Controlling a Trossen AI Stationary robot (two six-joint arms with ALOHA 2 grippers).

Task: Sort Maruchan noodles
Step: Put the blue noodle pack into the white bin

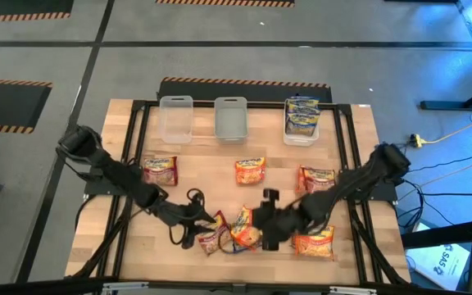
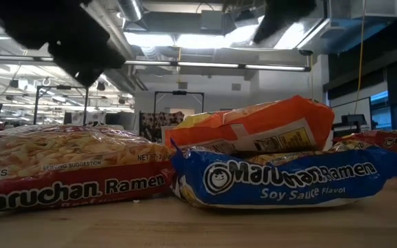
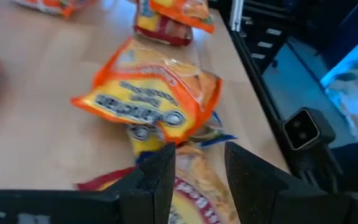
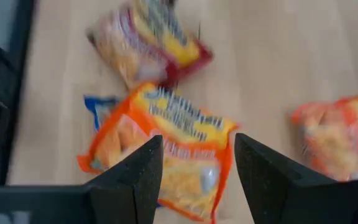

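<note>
Three Maruchan packets are piled near the table's near edge. An orange packet (image 1: 245,228) (image 2: 253,127) rests on a blue-and-yellow one (image 2: 281,179), and a red one (image 1: 213,239) (image 2: 67,172) lies at their left. My left gripper (image 1: 188,221) (image 3: 197,174) is open above the red packet (image 3: 191,193), with the orange packet (image 3: 148,99) just ahead. My right gripper (image 1: 267,228) (image 4: 197,165) is open above the orange packet (image 4: 166,149), coming from the right. In the low view both hang well above the pile.
Single packets lie about the table: a red one (image 1: 160,170), and orange ones (image 1: 250,170) (image 1: 316,179) (image 1: 314,242). Three clear tubs stand along the far edge (image 1: 176,119) (image 1: 230,117) (image 1: 301,131); the right one holds blue-and-yellow packets (image 1: 302,115).
</note>
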